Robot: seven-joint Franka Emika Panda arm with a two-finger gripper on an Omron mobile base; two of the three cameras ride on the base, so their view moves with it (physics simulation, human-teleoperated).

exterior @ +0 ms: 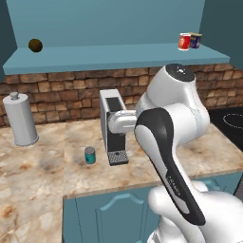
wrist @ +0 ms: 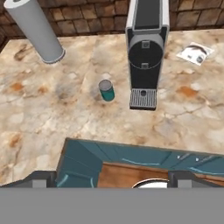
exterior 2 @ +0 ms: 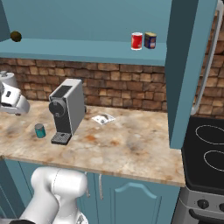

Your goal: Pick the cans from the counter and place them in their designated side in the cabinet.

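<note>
Red can on cabinet shelf; teal can on counter.

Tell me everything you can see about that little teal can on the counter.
The teal can is a small, smooth cylinder with a silver-grey top and looks like metal. It stands upright on the marbled counter, just left of the coffee machine's drip tray, apart from it. Only the counter touches it. The tall white canister stands farther back to its left. The gripper is open and well away from it.
</note>
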